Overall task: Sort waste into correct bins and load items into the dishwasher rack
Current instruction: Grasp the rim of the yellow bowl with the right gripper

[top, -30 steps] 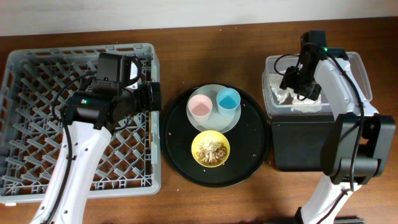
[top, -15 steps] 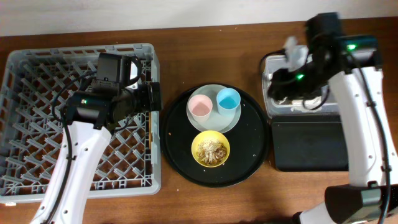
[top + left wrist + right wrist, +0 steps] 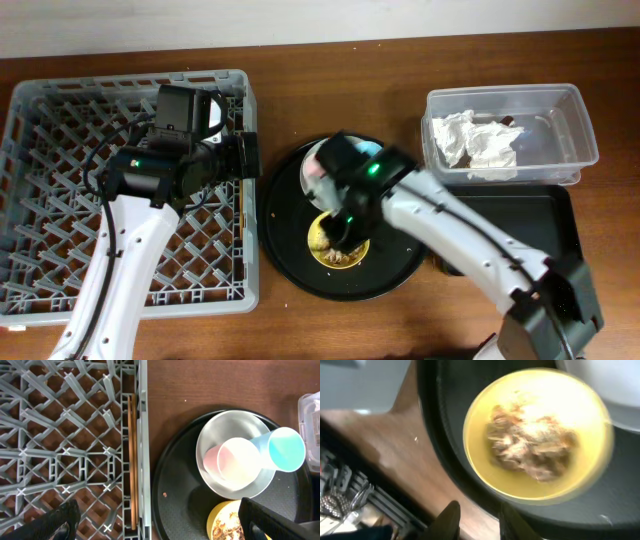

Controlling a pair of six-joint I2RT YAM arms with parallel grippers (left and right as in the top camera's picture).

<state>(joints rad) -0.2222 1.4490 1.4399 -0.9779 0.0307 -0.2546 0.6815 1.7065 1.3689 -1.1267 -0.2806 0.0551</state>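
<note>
Chopsticks (image 3: 131, 460) along rack (image 3: 143, 435) wall, plain only from left wrist.

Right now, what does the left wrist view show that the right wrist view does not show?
Only the left wrist view: the chopsticks lying in the dishwasher rack, the pink cup and the blue cup. Only the right wrist view: the whole yellow bowl, and the right fingers open near it. Both: the bowl's food scraps and the round black tray.

Crumpled napkin (image 3: 478, 143) lies in the clear tub (image 3: 555, 140) — food scraps (image 3: 532, 450) fill the yellow bowl (image 3: 490, 467).
</note>
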